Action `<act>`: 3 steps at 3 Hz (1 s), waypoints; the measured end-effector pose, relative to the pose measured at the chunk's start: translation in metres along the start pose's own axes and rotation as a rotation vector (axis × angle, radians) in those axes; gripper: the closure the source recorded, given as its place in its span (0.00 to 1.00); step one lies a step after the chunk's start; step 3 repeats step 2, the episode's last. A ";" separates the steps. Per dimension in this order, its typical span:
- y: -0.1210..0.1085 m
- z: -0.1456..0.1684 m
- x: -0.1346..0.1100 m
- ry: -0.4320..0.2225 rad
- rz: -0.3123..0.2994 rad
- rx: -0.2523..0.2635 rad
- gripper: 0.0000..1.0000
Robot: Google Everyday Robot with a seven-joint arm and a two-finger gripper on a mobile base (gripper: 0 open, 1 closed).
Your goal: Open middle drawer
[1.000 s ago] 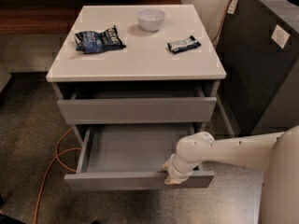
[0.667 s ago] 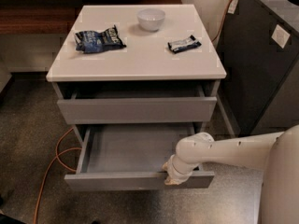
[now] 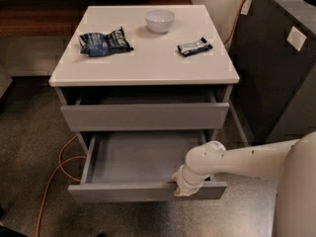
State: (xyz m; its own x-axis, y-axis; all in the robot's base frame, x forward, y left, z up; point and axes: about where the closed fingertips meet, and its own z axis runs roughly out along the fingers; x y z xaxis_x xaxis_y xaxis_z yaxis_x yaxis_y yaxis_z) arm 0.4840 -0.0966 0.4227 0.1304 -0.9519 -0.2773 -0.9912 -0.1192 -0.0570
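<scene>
Nothing has shifted since a second ago: the flat grey middle drawer (image 3: 123,192) stays pulled out toward the near side, with speckled floor (image 3: 148,218) open ahead of its front edge. The white arm's gripper (image 3: 183,187) sits on that panel's upper edge, right of centre; whether it grips cannot be told. Two drawer fronts show, and the upper grey drawer (image 3: 143,116) stands a little out. On the white cabinet top (image 3: 148,63) lie one white bowl (image 3: 159,20), one blue crinkled bag (image 3: 104,42) and one dark wrapped bar (image 3: 195,47). A dark grey bin (image 3: 276,68) stands close on the right.

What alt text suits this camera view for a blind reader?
A white robot arm's gripper sits shut at the front panel of the flat grey middle drawer. On the white cabinet top: a white bowl, blue snack bag and dark wrapped bar.
</scene>
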 end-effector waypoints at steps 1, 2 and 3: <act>0.002 0.001 -0.001 0.007 -0.002 0.005 1.00; 0.002 0.001 -0.001 0.007 -0.002 0.005 1.00; 0.002 0.001 -0.001 0.007 -0.002 0.005 1.00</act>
